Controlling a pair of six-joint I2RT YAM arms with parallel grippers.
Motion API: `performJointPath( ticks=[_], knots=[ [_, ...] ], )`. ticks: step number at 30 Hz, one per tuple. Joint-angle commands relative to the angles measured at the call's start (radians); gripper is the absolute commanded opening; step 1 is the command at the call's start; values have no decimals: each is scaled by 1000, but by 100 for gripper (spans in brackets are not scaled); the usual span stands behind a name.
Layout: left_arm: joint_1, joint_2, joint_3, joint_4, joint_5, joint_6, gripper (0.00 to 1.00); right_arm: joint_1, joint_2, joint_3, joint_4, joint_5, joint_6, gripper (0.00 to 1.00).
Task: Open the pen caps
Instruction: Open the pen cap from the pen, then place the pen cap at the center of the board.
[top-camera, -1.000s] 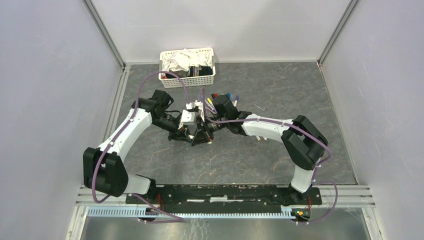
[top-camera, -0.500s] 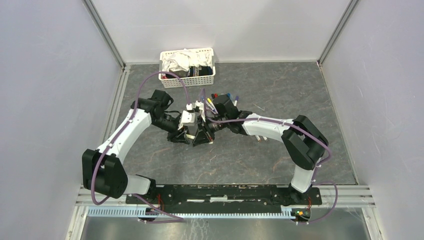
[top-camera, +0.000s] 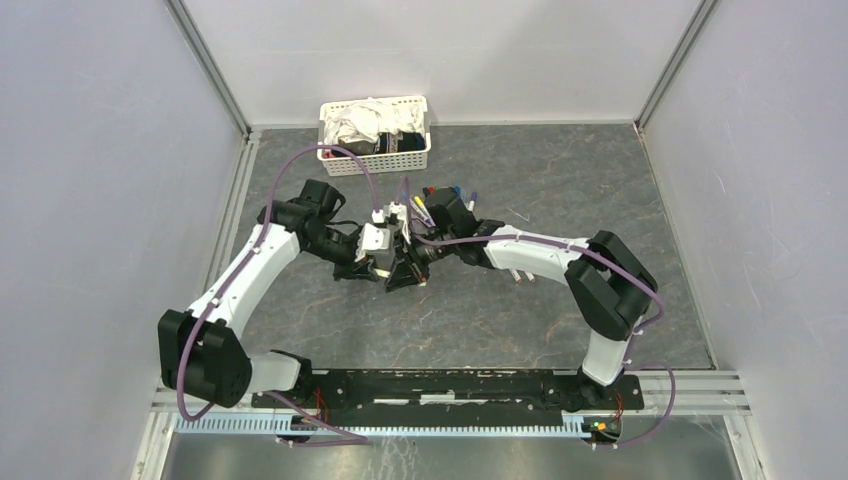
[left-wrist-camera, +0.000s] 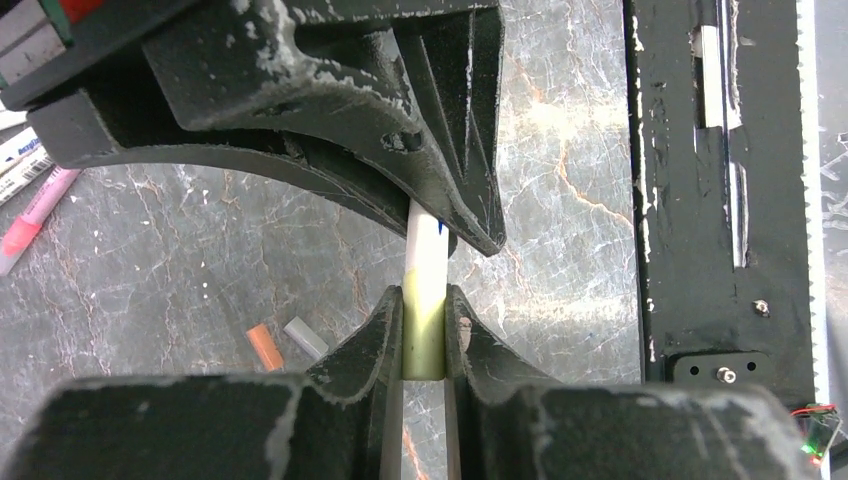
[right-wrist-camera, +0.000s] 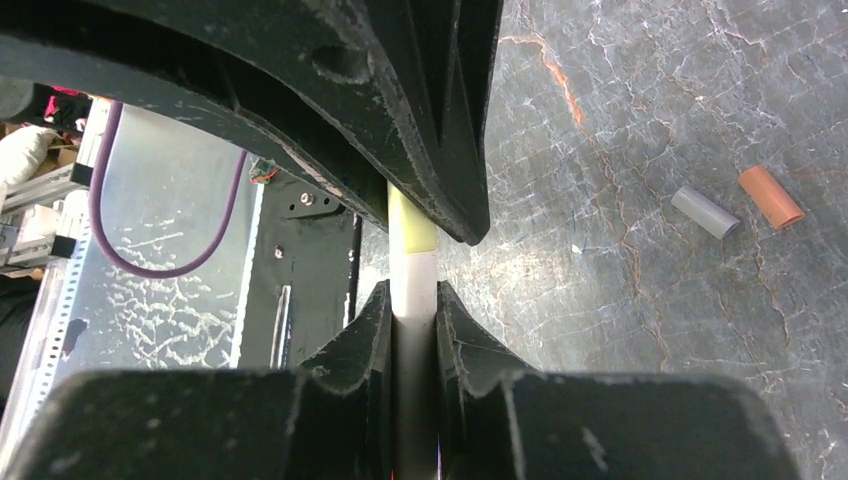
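left gripper (left-wrist-camera: 424, 300): jaws pinched on yellow cap (left-wrist-camera: 423, 348) | white pen (left-wrist-camera: 426, 250): runs up into right gripper (left-wrist-camera: 445, 210) | orange cap (left-wrist-camera: 264, 347), grey cap (left-wrist-camera: 305, 338): loose, side by side on marble surface (left-wrist-camera: 560, 200), left of white pen

No text can be read; the print on a pen barrel (left-wrist-camera: 18, 150) is too blurred

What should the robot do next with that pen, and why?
Probably pull the two pincers straight apart. The left pincer pinches the yellow cap, the right pincer pinches the same pen's white barrel, and the cap looks not yet off.
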Motion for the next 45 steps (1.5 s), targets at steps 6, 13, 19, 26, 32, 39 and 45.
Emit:
performJointPath(
  ticks=[6,13,19,26,32,39,45],
  knots=[
    [92,28,66,-71,-118,142,2,-115,-226,-248,-54,59,-89,0],
    [210,103,157,-105,-112,201,2,-166,-331,-371,-119,144,-155,0],
    [181,85,12,214,-20,-59,2,-239,-407,-409,-86,419,-105,0],
    [74,149,-173,682,-287,-365,2,-327,-529,-488,-8,906,5,0],
    [66,278,-154,803,-409,-463,2,-397,-508,-539,5,1102,57,0],
    [49,349,-155,790,-401,-469,14,-453,-475,-620,66,1170,91,3],
    [33,377,-157,778,-421,-471,30,-469,-411,-632,94,1166,88,8]
  ],
)
